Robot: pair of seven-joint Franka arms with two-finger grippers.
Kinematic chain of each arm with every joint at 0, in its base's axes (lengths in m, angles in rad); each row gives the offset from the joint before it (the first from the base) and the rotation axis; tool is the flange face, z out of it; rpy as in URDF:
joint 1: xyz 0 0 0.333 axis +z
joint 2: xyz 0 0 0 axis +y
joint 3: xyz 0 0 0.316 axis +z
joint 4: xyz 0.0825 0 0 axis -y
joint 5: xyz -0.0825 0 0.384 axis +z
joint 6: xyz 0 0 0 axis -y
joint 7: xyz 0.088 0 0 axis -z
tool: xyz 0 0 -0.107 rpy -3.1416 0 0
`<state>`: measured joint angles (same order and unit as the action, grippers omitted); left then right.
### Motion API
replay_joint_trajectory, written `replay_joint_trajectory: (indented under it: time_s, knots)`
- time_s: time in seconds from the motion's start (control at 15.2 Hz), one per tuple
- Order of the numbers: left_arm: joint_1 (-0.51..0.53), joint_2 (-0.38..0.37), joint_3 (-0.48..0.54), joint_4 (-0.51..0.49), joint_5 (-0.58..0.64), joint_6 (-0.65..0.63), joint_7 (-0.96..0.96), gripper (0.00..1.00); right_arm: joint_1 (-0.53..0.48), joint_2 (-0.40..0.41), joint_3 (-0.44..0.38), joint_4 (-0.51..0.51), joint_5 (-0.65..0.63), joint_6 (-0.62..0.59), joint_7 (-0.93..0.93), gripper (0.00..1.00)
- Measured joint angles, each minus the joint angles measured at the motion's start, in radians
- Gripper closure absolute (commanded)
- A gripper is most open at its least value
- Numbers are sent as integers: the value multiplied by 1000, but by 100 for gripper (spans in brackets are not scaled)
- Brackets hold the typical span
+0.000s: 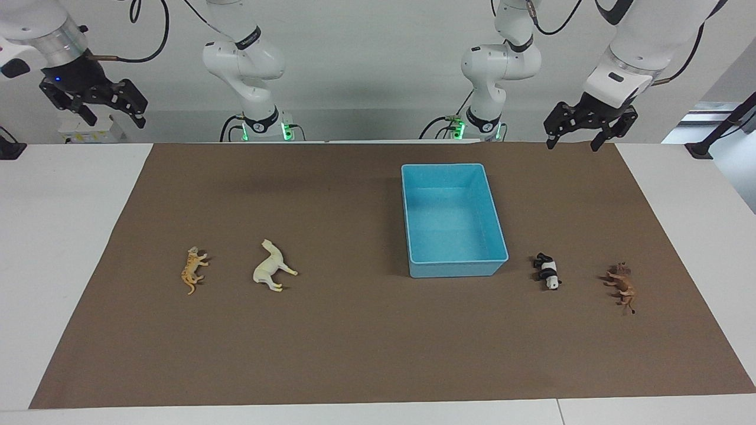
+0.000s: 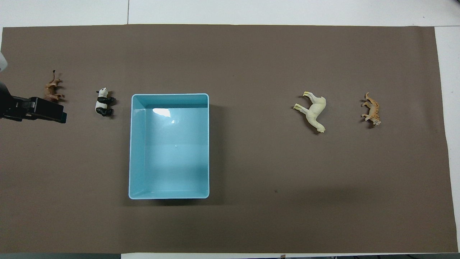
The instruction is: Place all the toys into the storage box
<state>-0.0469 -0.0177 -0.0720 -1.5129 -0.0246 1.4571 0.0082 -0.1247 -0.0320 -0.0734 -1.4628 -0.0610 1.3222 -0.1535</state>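
Nearest us, lion (image 1: 621,287), panda (image 1: 547,271), horse (image 1: 271,267), tiger (image 1: 192,269) flank our empty storage box (image 1: 455,171), left gripper (image 1: 582,141) and right gripper (image 1: 112,112) both released aloft, mat (image 1: 354,342) bare around.

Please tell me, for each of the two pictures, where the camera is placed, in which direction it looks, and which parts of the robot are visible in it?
Facing view: high across the table, looking at the robots; both arms show, left hand and right hand open, raised, waiting.
Overhead view: above the robots' end, looking steeply down; only part of the left hand shows.
Shared: storage box, tiger, horse, panda, brown animal.
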Motion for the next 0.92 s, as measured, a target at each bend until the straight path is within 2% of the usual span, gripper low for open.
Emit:
replay_joint_trajectory:
  time_s: [0.53, 0.92]
  knots:
    - [1, -4, 6, -18, 27, 3, 0, 0, -1, 0, 0, 0, 0, 2, 0, 0]
    - [0, 15, 4, -91, 78, 151, 14, 0, -1, 0, -1, -3, 0, 9, 0, 0]
